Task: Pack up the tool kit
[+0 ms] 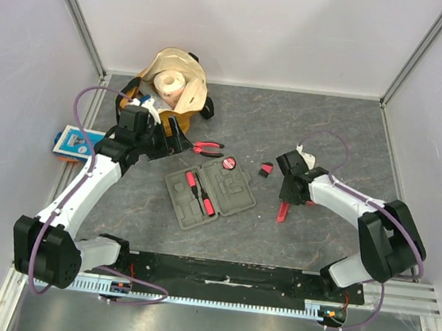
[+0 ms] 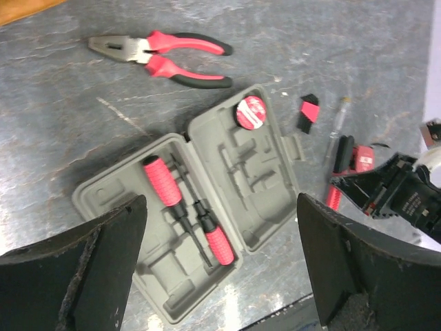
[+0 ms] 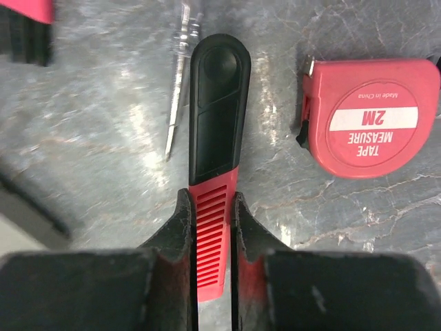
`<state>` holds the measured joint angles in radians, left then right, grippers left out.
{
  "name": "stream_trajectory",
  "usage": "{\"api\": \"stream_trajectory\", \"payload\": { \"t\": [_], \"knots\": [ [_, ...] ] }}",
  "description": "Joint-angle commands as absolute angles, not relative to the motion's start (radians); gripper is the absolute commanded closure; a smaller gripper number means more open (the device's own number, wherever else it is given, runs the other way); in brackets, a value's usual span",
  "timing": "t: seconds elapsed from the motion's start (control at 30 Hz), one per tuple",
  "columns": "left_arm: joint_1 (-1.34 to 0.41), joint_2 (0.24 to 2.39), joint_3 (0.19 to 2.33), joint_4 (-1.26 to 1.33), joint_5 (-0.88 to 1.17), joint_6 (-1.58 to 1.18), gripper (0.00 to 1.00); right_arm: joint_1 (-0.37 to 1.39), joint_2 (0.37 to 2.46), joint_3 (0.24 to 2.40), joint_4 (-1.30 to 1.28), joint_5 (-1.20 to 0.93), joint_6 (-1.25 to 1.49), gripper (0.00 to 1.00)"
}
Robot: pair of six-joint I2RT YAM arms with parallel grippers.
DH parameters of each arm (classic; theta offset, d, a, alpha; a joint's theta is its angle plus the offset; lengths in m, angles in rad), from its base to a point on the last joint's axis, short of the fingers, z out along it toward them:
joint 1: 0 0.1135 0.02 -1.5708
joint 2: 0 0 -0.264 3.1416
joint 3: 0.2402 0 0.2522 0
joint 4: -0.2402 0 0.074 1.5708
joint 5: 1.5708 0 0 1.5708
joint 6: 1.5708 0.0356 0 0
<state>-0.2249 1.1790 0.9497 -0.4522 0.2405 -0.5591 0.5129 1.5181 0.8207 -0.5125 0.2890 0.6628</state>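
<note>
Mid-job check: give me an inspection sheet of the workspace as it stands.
Surface: grey table, nothing spilled seen.
Job's things: case open, two screwdrivers slotted, red disc at its edge; pliers, tape measure, tester loose on table.
Clutter: bag at back left; blue packet at left edge.
Grippers: left gripper open, facing case; right gripper shut on red-black tool.
Cables: purple cables along both arms.
Surroundings: white walls; nothing else seen.

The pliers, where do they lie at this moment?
In the top view, the pliers lie left of centre, between the open grey case and the tan bag.
</note>
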Motion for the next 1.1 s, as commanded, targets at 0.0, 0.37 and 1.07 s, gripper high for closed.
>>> {"api": "stream_trajectory", "payload": {
  "t": [0.0, 0.37, 1.07],
  "knots": [
    [-0.224, 1.149, 1.011, -0.365, 0.394, -0.523, 0.06, 0.511, 1.395, 0.969, -0.549, 0.230, 0.585, 0.95],
    [-0.224, 1.167, 1.173, -0.023, 0.800, -0.734, 0.07, 0.511, 1.275, 1.172, -0.180, -0.481, 0.558, 0.96],
    [-0.282, 1.197, 1.192, 0.383, 1.034, -0.934, 0.13, 0.609, 1.459, 1.230, 0.841, -0.966, 1.226, 0.93]
  ]
}}
